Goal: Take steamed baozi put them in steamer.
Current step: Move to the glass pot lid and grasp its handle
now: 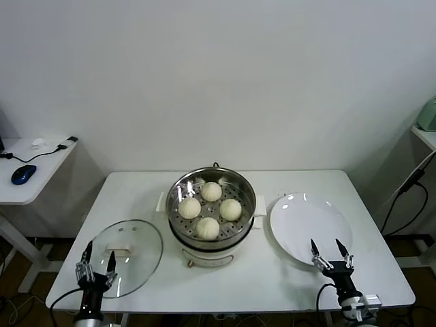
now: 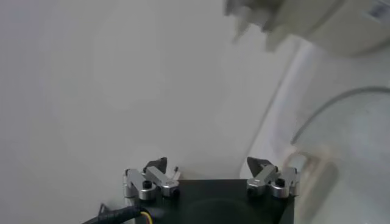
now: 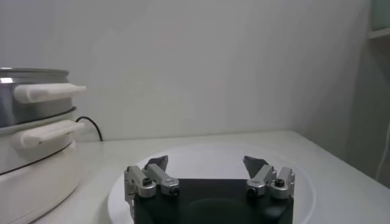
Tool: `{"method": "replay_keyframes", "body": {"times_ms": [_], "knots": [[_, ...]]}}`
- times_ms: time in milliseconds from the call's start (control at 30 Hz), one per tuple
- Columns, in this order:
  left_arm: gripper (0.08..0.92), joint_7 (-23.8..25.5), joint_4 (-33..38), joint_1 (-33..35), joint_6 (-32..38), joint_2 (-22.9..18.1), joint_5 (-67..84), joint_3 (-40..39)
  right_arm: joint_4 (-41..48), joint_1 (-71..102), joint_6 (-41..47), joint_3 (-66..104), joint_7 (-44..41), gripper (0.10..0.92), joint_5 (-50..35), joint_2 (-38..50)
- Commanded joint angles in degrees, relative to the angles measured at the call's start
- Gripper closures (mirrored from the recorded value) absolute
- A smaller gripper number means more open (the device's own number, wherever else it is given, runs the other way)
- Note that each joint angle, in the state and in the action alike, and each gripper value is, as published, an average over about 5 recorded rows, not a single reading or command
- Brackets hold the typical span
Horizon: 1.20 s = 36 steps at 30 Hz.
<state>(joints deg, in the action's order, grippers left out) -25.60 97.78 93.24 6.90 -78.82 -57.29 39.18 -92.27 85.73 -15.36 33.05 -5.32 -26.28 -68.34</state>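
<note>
Several pale cream baozi (image 1: 208, 227) sit on the perforated tray inside the shiny round steamer (image 1: 176, 193) at the table's middle. The steamer's steel wall and cream side handles (image 3: 30, 115) show in the right wrist view. My left gripper (image 1: 100, 252) is open and holds nothing at the front left edge, over the near rim of the glass lid. In its own view its jaws (image 2: 207, 163) stand wide apart. My right gripper (image 1: 325, 245) is open and holds nothing at the front right, over the near rim of the white plate. Its jaws (image 3: 206, 161) are spread with nothing between them.
A round glass lid (image 1: 133, 255) with a cream handle lies flat, left of the steamer. A bare white plate (image 1: 300, 218) lies to its right, also seen as (image 3: 183, 151). A side table with a blue mouse (image 1: 23, 174) stands far left. A shelf (image 1: 426, 133) and cables are at far right.
</note>
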Motion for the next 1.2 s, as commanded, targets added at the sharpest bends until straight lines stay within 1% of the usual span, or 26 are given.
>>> {"method": "replay_keyframes", "body": {"times_ms": [33,200,500,800,1133,1200], "knots": [[0.177,-4.23,-6.27,-0.21,0.06,1.35,-15.28,0.24,-0.47,1.06,-1.55,1.05,-0.15,0.203,0.70,-2.10],[0.177,-3.78,-8.10,-2.40,-1.91,0.51,-16.85,0.55,-1.46,1.37,-1.25,1.25,0.07,0.203,0.68,-2.11],[0.177,-2.05,-9.19,-5.69,-2.47,0.11,-18.28,0.09,-2.44,2.00,-1.24,1.68,0.17,0.203,0.84,-2.23],[0.177,-0.43,-12.51,-9.15,-3.70,1.45,-18.60,-0.01,-2.52,2.40,-1.46,1.89,0.13,0.203,0.98,-2.48],[0.178,0.97,-13.27,-10.85,-4.41,2.19,-18.44,-0.49,-1.99,1.95,-1.48,1.63,0.19,0.203,1.89,-2.96],[0.202,1.29,-13.00,-10.80,-4.63,2.14,-18.55,-0.59,-1.85,1.90,-1.57,1.58,0.20,0.203,2.00,-3.08]]}}
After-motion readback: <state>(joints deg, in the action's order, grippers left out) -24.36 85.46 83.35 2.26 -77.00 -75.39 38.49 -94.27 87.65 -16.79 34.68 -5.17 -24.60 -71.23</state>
